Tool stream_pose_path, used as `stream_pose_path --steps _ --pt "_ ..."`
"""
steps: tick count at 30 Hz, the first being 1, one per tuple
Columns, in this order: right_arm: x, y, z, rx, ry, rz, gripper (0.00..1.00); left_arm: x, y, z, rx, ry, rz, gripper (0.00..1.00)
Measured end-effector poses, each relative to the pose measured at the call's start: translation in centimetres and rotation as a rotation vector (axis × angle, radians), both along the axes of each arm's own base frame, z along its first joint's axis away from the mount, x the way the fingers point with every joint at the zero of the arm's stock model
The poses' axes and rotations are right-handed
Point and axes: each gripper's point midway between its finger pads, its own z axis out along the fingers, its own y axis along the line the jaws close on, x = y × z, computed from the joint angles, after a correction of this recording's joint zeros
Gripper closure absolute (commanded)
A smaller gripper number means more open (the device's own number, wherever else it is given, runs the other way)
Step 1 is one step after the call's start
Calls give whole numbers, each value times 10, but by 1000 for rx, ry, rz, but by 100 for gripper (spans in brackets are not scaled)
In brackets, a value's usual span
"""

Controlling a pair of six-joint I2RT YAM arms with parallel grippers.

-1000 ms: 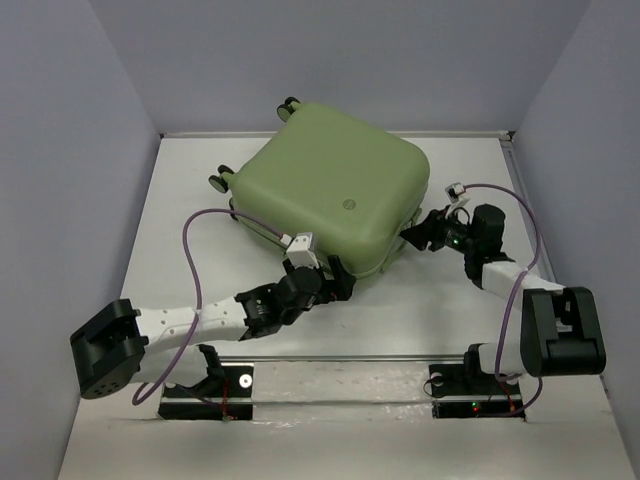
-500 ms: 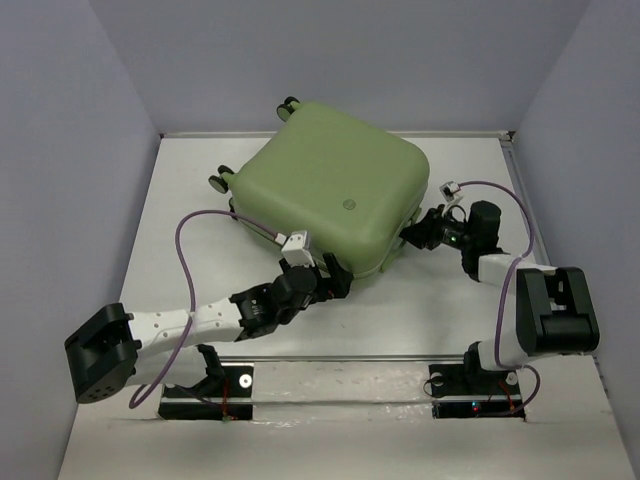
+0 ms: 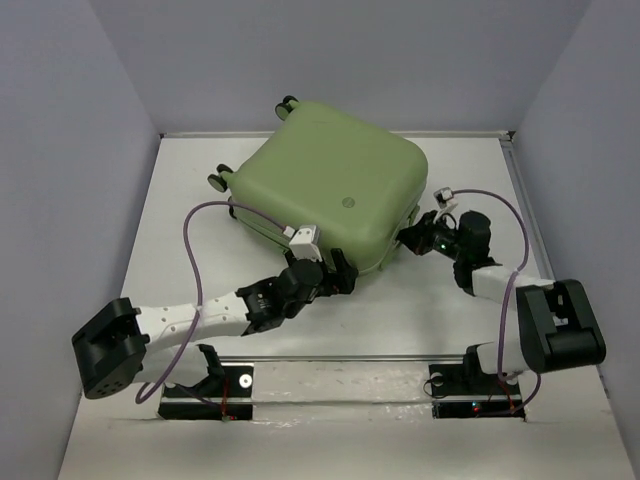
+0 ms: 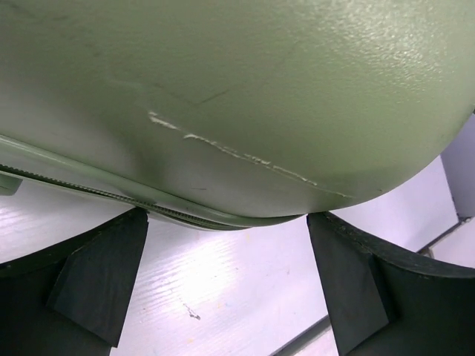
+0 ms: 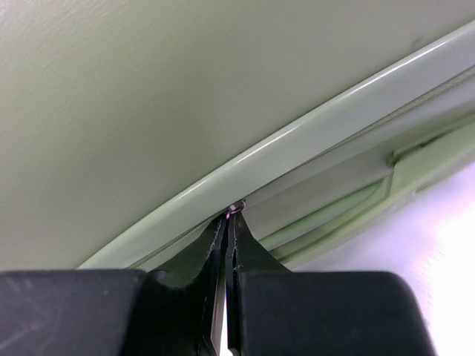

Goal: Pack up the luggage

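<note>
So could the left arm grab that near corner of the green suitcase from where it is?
Probably yes. The left tool is open, with its fingers on either side of the suitcase corner. Only the table shows beneath, and nothing appears to block the way.

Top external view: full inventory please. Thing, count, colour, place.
luggage: 1, light green, closed, lying flat at the far middle of the table
wheels: at least 2 showing, green and black, on the luggage's far-left side
logo: 1, round, embossed, on the shell's right part
table: 1, white
cables: 2, purple, one along each arm
left gripper: black, open, at the luggage's near corner
right gripper: black, shut, tips at the right-side seam
</note>
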Motion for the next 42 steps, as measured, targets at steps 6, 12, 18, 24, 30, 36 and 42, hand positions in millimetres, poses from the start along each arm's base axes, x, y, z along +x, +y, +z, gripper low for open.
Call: stream_pose_path --steps 6,12,18,24,30,36,42 --pt "-12 28 -3 -131 -40 -152 93 18 3 -3 84 -24 24 1" --pt "-45 46 0 -181 -41 -240 93 28 0 -4 121 -22 23 1" --pt "-115 94 -2 -169 17 -86 93 39 -10 -2 110 -19 23 1" --pt "-130 93 -3 -185 37 -144 93 39 -10 -3 118 -16 15 1" --pt "-156 84 -19 -256 125 -87 93 47 -13 6 69 -26 29 1" --pt "-171 100 -45 -323 211 30 93 56 -14 20 17 -60 45 1" --pt "-201 127 -44 -308 187 105 93 57 -14 24 15 -62 40 1"
